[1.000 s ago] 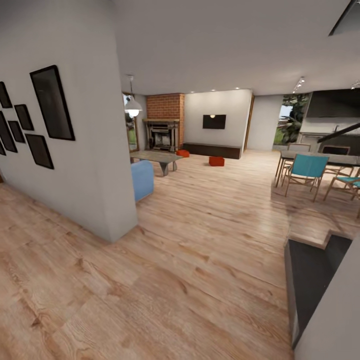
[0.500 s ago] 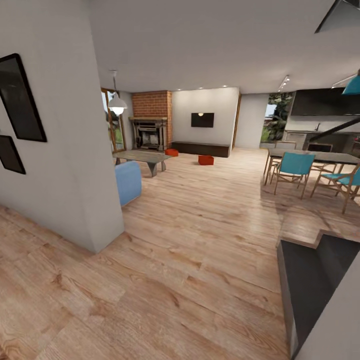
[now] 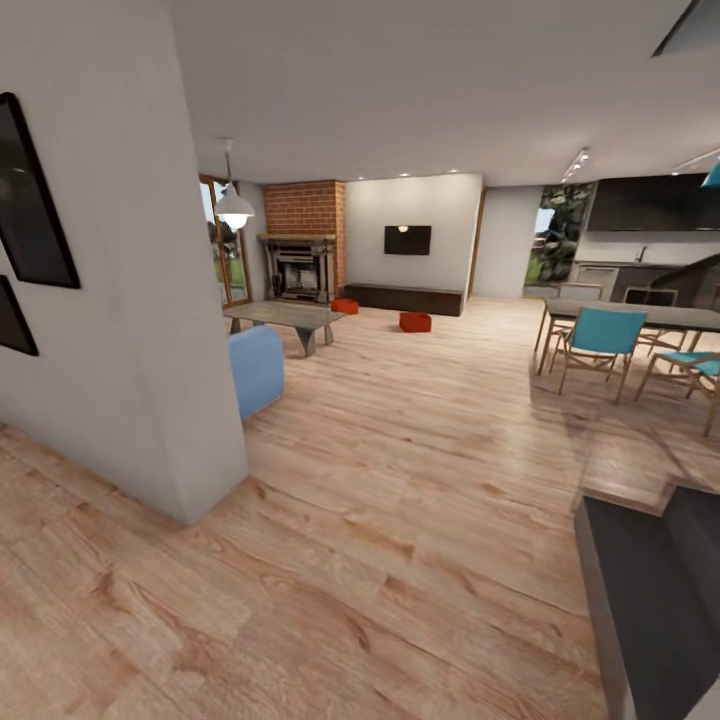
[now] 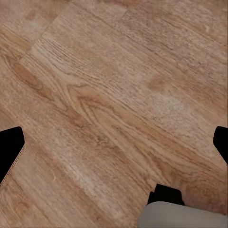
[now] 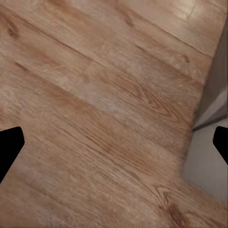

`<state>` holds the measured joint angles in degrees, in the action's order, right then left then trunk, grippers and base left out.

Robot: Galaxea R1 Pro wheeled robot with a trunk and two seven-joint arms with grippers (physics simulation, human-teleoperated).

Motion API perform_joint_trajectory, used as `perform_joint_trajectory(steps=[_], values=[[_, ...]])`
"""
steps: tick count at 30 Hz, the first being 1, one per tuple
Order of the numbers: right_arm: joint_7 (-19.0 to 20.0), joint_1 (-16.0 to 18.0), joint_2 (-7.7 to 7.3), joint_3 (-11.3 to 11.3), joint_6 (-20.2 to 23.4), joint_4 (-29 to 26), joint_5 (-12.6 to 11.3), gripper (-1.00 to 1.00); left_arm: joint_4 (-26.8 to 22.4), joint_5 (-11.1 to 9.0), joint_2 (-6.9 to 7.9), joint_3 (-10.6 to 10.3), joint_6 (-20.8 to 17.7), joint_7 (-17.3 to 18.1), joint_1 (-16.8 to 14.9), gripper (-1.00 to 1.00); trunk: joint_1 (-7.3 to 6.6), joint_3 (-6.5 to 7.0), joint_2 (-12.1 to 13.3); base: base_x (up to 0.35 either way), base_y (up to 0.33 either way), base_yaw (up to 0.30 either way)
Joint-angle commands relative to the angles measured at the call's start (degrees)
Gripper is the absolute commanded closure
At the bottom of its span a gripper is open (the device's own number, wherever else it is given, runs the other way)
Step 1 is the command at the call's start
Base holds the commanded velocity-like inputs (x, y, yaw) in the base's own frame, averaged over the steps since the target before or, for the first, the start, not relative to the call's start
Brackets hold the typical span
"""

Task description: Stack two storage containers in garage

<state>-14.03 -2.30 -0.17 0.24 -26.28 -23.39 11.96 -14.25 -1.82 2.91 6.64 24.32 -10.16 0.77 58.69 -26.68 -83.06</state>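
From the head camera I look across the living room's light plank floor [image 3: 400,470], and both storage containers sit far off at about 12 o'clock: the nearer container [image 3: 414,321] stands alone on the boards, and the farther container [image 3: 344,305] lies at its 10 o'clock, just in front of the long dark low cabinet [image 3: 405,297]. They are apart from each other and both rest on wood. Above the cabinet hangs the wall TV [image 3: 407,240]; the brick fireplace [image 3: 303,262] is at 11 o'clock, with a grey coffee table [image 3: 285,318] and the end of a blue sofa [image 3: 256,368] nearer to me on that side. A white wall [image 3: 120,330] with dark picture frames [image 3: 35,205] takes up my 9 o'clock. At 2 o'clock I see a dining table [image 3: 640,318] with teal chairs [image 3: 602,340], and dark stair steps sit low at 4 o'clock. In the left wrist view the left gripper [image 4: 114,152] has its two dark fingertips [image 4: 9,149] spread wide at the frame edges over bare planks, grasping nothing. In the right wrist view the right gripper [image 5: 114,147] is likewise released, fingertips [image 5: 9,147] far apart above the wood, with a grey wall base [image 5: 211,137] beside it.
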Motion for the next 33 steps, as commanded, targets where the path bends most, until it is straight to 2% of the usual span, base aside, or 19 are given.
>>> perform_joint_trajectory(steps=[1,19,33], values=[[-0.47,-0.03,0.00,0.03,0.09,-0.07,0.60,-1.00,-0.08,-0.19,-0.01,-0.02,0.06,-0.03,0.02,-1.00,0.04,-0.03,-0.02,0.312,0.119,0.000],[-0.38,-0.04,0.00,0.03,0.12,-0.07,0.60,-1.00,-0.08,-0.13,-0.06,-0.04,0.02,-0.03,0.02,-1.00,0.04,-0.03,-0.02,0.321,0.019,-0.002],[-0.38,-0.01,0.00,0.03,0.10,-0.07,0.60,-1.00,-0.08,-0.16,-0.09,-0.01,0.02,-0.03,0.02,-1.00,0.04,0.26,-0.02,0.324,0.069,-0.174]])
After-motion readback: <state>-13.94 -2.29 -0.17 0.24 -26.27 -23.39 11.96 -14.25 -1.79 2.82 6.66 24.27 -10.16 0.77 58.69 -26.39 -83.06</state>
